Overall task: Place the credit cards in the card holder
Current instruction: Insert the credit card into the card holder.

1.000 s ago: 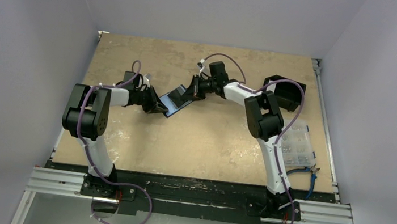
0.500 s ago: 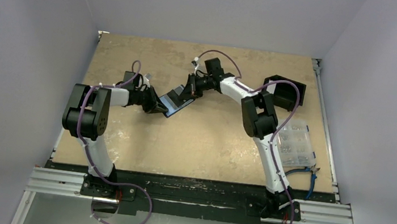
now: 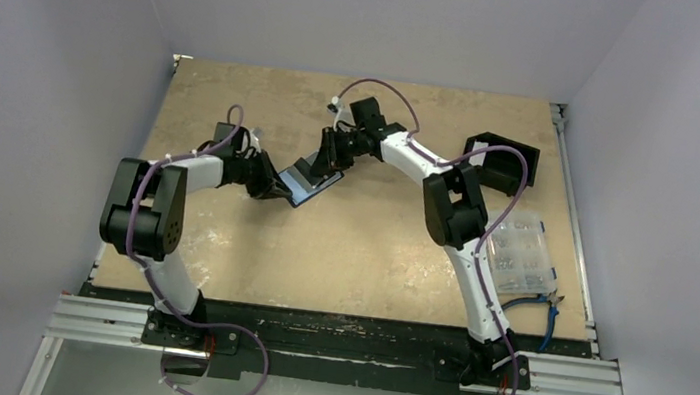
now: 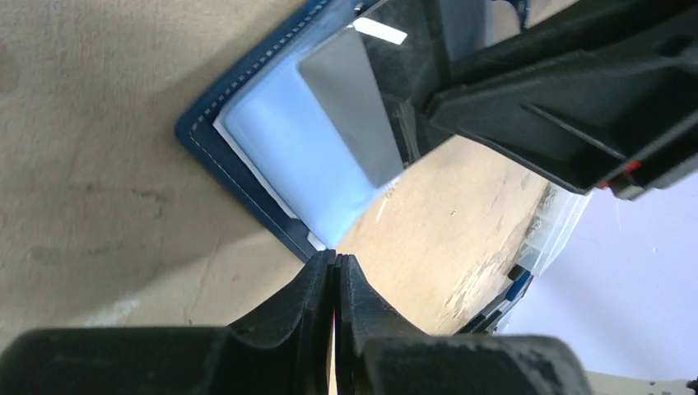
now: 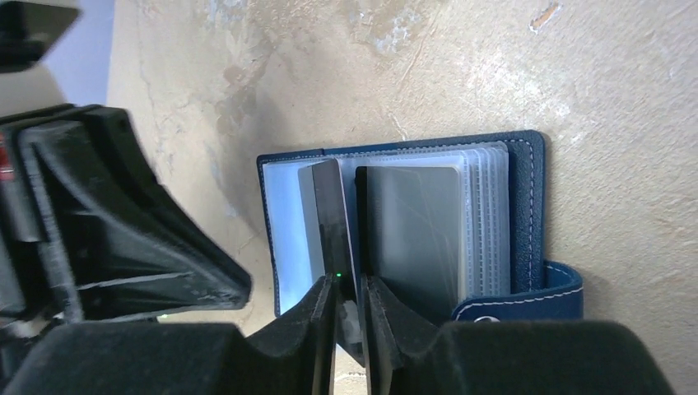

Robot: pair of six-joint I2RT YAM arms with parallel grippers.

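Top external: card holder (image 3: 312,185) lies open on the counter (image 3: 370,250), centre-left.

Left wrist: left end effector (image 4: 333,258) looks closed on its near corner; a slip there would let it fold shut.

Right wrist: right end effector (image 5: 346,285) stands barely parted beside the grey card (image 5: 411,234), gripping nothing clearly. Withdrawing could snag a sleeve (image 5: 487,222) and drag the card out.

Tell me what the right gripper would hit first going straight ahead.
The open card holder: the right gripper points into its plastic sleeves, beside the grey card, and looks very close, though depth is unclear.
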